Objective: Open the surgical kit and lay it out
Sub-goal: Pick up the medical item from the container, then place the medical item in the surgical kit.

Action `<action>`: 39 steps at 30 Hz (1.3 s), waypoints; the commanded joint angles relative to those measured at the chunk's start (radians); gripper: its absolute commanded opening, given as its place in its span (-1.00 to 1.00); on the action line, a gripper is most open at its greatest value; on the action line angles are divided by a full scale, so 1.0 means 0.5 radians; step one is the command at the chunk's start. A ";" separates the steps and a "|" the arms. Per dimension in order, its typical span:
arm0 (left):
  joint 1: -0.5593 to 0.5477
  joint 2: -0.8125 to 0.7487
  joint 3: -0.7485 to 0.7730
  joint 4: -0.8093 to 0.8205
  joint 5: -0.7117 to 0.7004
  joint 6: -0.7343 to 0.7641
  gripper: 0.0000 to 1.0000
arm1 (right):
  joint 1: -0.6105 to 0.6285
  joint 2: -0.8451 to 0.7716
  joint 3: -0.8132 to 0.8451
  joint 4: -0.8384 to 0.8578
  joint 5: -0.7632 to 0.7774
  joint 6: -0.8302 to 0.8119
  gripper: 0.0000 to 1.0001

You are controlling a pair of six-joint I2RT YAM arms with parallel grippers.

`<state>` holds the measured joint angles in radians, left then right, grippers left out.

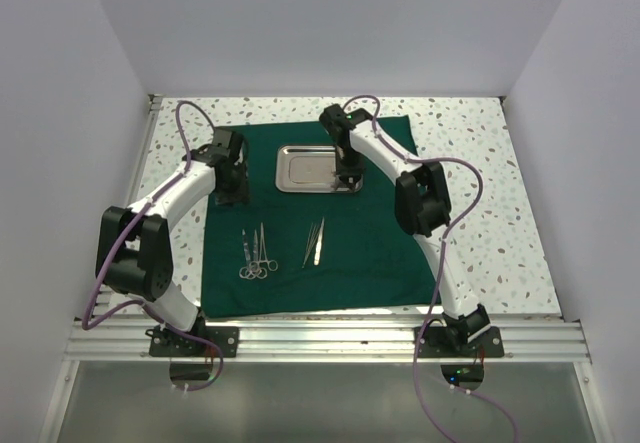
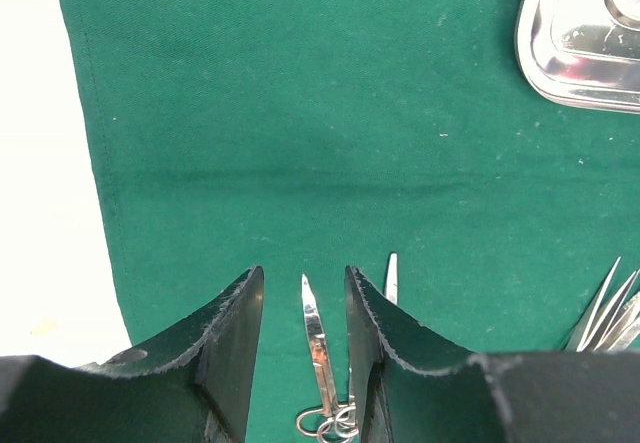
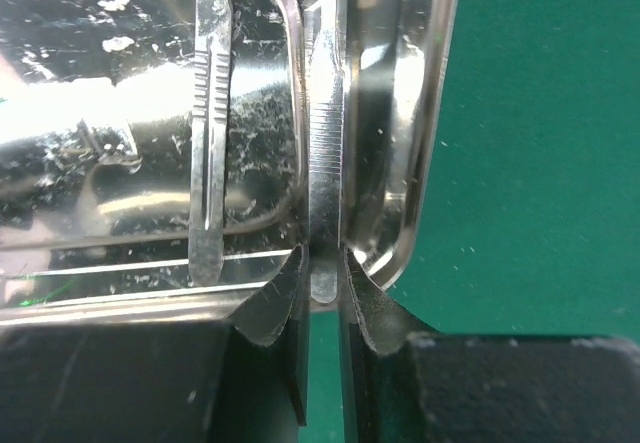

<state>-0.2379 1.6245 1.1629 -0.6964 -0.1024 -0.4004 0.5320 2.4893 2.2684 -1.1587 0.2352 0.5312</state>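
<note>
The dark green cloth (image 1: 370,253) lies spread flat on the table. The steel tray (image 1: 300,168) sits on its far middle. Scissors and forceps (image 1: 257,253) and tweezers (image 1: 315,241) lie in a row on the cloth's near half. My right gripper (image 1: 347,178) is at the tray's right end. In the right wrist view it (image 3: 322,263) is shut on a flat ribbed silver handle (image 3: 327,113) over the tray's rim (image 3: 425,113). My left gripper (image 2: 304,273) is open and empty above the cloth (image 2: 300,113), its fingers either side of a scissor tip (image 2: 318,348).
A second flat silver handle, or a reflection of the held one (image 3: 210,143), shows in the tray. The tray corner (image 2: 580,53) and tweezer tips (image 2: 605,313) show right of the left gripper. The speckled white table (image 1: 470,143) surrounds the cloth. White walls enclose three sides.
</note>
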 commanded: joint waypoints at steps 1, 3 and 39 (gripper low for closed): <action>0.016 -0.034 0.024 0.064 0.036 0.028 -0.17 | 0.001 -0.085 0.163 -0.118 0.057 0.008 -1.00; 0.016 -0.015 0.043 0.058 0.039 0.028 -0.16 | -0.002 -0.165 0.185 -0.125 0.051 0.002 -1.00; -0.184 0.509 1.024 -0.196 -0.025 -0.138 0.10 | 0.218 -1.484 -2.313 0.833 -0.449 0.073 0.04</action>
<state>-0.3042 1.8343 1.5909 -0.7601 -0.0956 -0.4446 0.6422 1.7657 1.0981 -0.7517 0.0242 0.5858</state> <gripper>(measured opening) 0.547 0.433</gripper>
